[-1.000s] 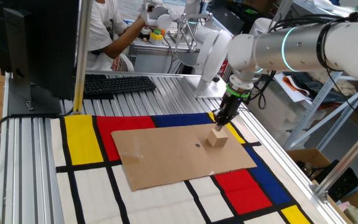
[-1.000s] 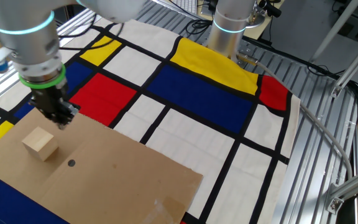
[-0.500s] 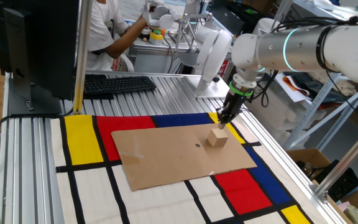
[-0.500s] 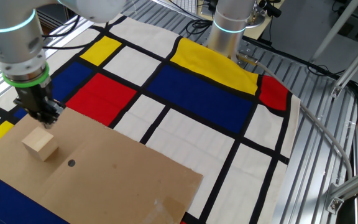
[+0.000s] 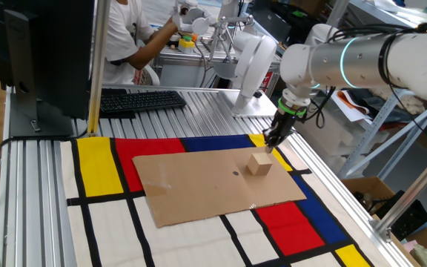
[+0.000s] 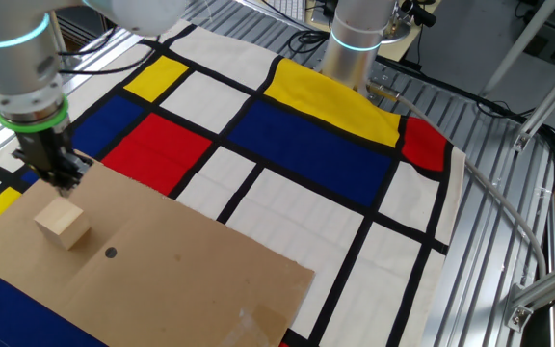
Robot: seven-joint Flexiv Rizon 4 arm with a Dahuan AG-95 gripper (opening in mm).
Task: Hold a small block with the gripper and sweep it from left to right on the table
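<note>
The small block point(image 5: 259, 164), a light tan wooden cube, sits on the brown cardboard sheet point(image 5: 199, 185) near its far right corner; it also shows in the other fixed view point(image 6: 63, 226). My gripper point(image 5: 272, 141) is black with a green ring, on a white and silver arm. It hangs just beyond and above the block, apart from it, with the fingers close together and nothing between them. In the other fixed view the gripper point(image 6: 64, 182) is just behind the block.
The coloured mat point(image 5: 102, 167) lies under the cardboard on the slatted aluminium table point(image 5: 191, 104). A black keyboard point(image 5: 139, 99) and a monitor point(image 5: 43, 52) stand at the back left. A person works behind the table. A second robot base point(image 6: 355, 43) stands at the mat's far edge.
My gripper has drifted away from the block, to the right and back in one fixed view, leftwards in the other. The block has not moved.
</note>
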